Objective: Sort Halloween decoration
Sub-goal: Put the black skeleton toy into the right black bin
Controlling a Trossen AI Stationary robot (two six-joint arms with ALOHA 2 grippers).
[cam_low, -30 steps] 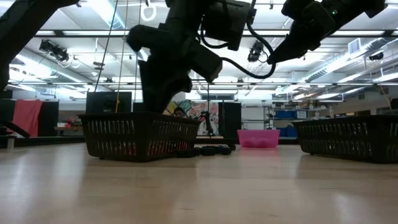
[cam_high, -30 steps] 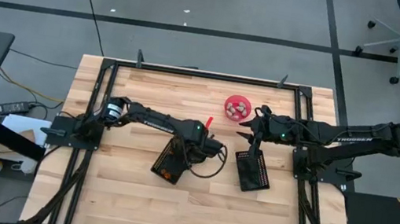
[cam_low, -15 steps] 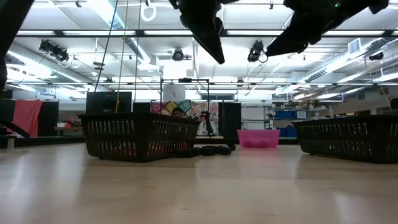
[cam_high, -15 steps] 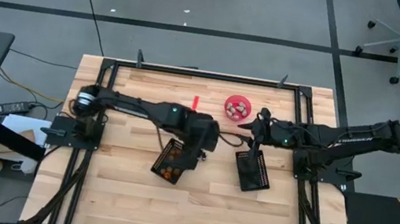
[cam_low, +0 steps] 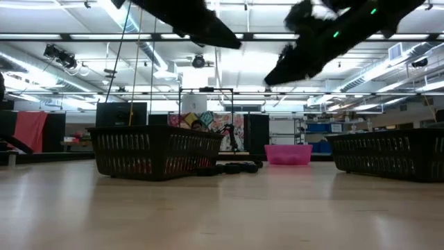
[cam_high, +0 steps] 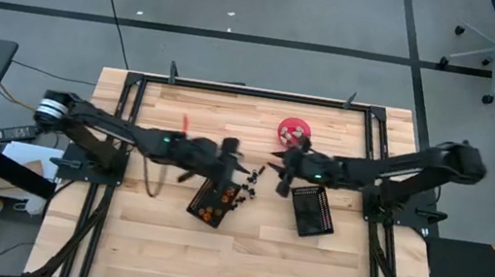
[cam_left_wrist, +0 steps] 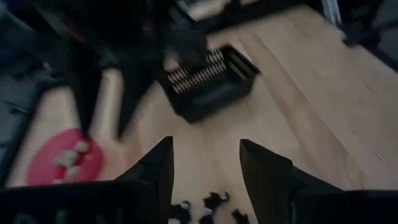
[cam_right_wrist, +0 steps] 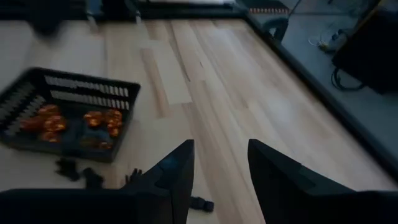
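Spanning the table (cam_high: 164,234), both arms hover above two mesh baskets. Left gripper (cam_left_wrist: 205,162) and right gripper (cam_right_wrist: 219,163) have fingers apart, holding nothing. Orange pieces (cam_right_wrist: 93,118) lie in the left basket (cam_high: 215,200); black pieces (cam_high: 250,172) lie on the wood beside it; pale pieces (cam_left_wrist: 73,151) fill the pink bowl (cam_high: 295,131).

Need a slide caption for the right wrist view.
Open right gripper above black pieces beside a basket of orange pieces.
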